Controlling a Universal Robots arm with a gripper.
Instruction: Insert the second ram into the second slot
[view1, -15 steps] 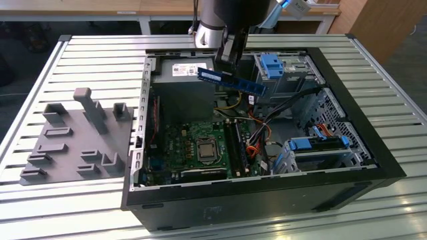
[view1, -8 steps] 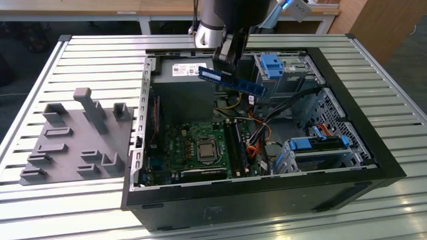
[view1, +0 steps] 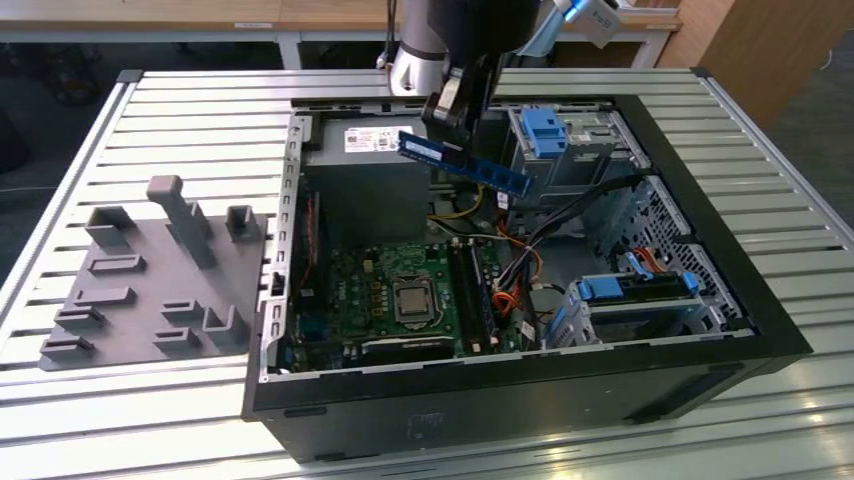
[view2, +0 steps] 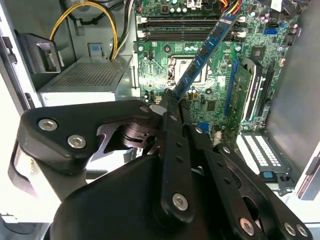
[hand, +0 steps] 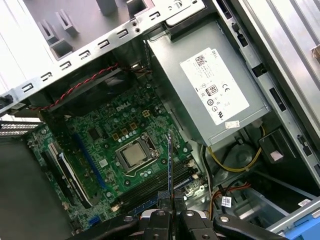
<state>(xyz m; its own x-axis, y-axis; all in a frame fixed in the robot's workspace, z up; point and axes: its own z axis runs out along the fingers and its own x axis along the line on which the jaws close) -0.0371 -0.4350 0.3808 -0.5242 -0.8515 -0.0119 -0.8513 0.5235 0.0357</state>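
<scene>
The case (view1: 534, 405) sits on the table (view1: 174, 110), with a rack (view1: 147, 290) just beside it on the exterior view's left. Inside, the board (view1: 387, 290) lies flat, the power supply (view1: 367, 165) beyond it and drive cages (view1: 641, 305) toward the exterior view's right. The ram (view1: 467, 165) hangs tilted above the board, pinched in the gripper (view1: 447, 125).

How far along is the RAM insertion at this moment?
Done: whether another stick is already seated, I cannot tell. In hand: the gripper is shut on the second ram, held tilted in the air above the open case. Left: it is not yet in the memory slots.
</scene>
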